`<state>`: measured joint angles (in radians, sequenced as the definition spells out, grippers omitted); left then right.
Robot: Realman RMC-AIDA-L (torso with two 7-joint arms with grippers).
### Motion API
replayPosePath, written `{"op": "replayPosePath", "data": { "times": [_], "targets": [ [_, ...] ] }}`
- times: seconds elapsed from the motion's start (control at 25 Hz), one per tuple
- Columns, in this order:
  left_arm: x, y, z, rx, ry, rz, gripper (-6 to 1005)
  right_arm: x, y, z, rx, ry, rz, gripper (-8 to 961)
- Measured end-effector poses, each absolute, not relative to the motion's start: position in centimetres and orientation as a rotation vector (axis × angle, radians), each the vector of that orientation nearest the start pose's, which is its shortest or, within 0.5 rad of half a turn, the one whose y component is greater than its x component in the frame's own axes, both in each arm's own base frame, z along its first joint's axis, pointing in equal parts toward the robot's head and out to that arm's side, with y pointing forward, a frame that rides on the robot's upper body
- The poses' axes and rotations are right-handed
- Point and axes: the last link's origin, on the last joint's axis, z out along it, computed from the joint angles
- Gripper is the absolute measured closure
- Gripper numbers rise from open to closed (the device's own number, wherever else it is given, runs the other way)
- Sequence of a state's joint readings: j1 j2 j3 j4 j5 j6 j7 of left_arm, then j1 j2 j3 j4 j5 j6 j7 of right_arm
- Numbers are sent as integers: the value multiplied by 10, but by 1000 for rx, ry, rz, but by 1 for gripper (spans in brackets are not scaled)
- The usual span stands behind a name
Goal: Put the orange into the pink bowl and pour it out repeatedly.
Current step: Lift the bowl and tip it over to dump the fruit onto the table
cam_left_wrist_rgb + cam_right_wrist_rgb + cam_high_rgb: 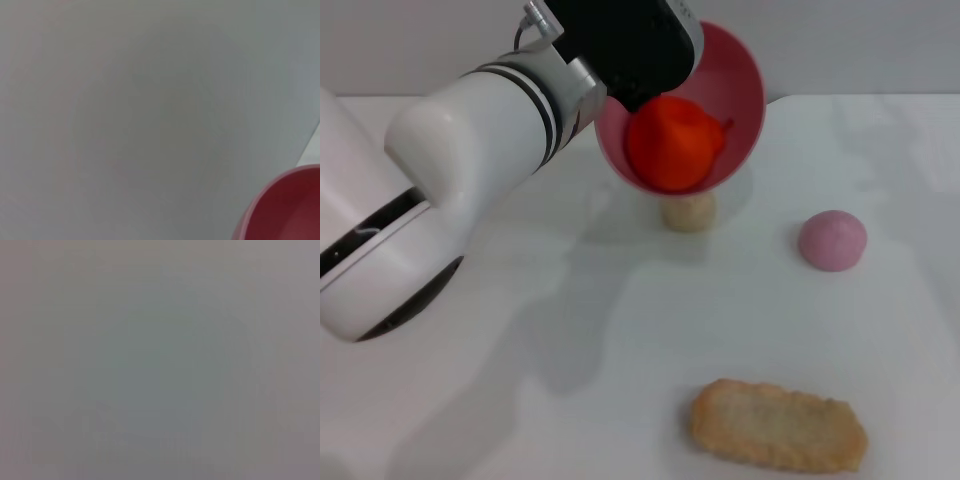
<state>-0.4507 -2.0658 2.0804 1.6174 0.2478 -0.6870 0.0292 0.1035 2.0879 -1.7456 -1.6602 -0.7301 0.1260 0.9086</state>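
Bowl (745,95) (pink) tilted in left tool (635,95), grip hidden; orange (672,145) at lower rim, small beige object on table (620,330) below.

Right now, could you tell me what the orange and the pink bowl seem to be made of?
The orange: probably glossy plastic, judging by its bright, smooth sheen. The pink bowl: likely smooth plastic, with a plain, even, softly shiny wall. The left gripper holds it tilted.
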Motion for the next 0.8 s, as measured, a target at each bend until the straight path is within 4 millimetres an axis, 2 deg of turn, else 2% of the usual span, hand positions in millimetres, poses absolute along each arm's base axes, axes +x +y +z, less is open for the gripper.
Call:
{"op": "replayPosePath", "data": {
  "times": [0.16, 0.32, 0.56, 0.68, 0.8],
  "targets": [
    [-75, 363, -40, -2095, 58, 57, 956, 173, 361, 98, -1600, 568, 842, 334],
    [-75, 362, -41, -2097, 70, 68, 956, 212, 354, 113, -1515, 715, 956, 334],
    [-76, 360, -45, -2106, 122, 100, 956, 256, 351, 116, -1413, 856, 840, 335],
    [-77, 360, -46, -2108, 124, 108, 956, 263, 353, 109, -1435, 836, 758, 335],
    [-77, 360, -47, -2110, 124, 111, 956, 260, 357, 101, -1490, 751, 688, 335]
  ]
}}
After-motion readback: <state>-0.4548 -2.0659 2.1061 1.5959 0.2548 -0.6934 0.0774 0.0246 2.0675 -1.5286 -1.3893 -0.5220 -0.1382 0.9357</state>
